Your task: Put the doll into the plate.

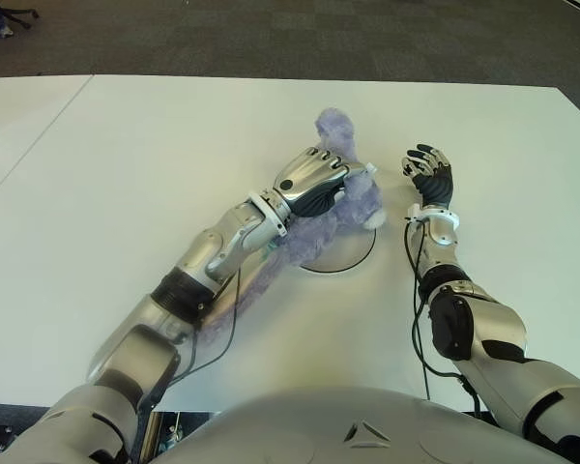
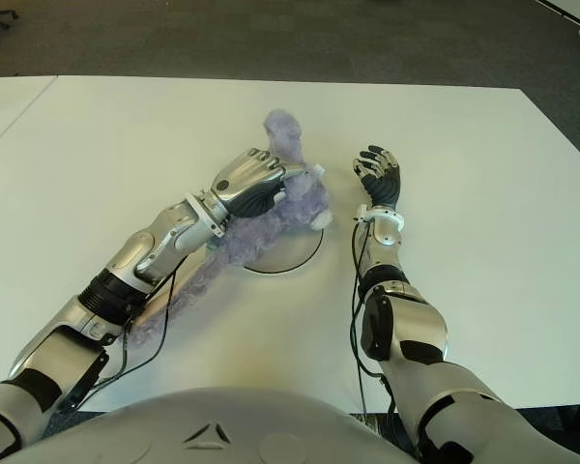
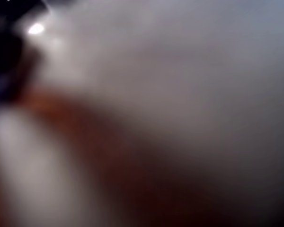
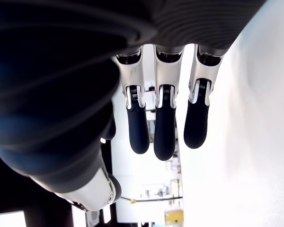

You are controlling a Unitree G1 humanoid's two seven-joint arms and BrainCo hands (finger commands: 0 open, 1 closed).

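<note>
A fluffy purple doll [image 1: 346,198] lies over a white plate [image 1: 353,256] near the middle of the white table [image 1: 126,174]. My left hand [image 1: 314,182] is on top of the doll with its fingers curled around the body. One purple ear sticks up past the hand and a long purple limb [image 1: 256,280] trails back under my forearm. The left wrist view is fully covered by something close and shows nothing clear. My right hand [image 1: 428,174] is just right of the plate, fingers relaxed and holding nothing; its fingers [image 4: 164,135] hang free in the right wrist view.
The table's far edge meets dark carpet [image 1: 319,39]. A second white table [image 1: 19,116] adjoins on the left. Black cables [image 1: 420,290] run along both forearms.
</note>
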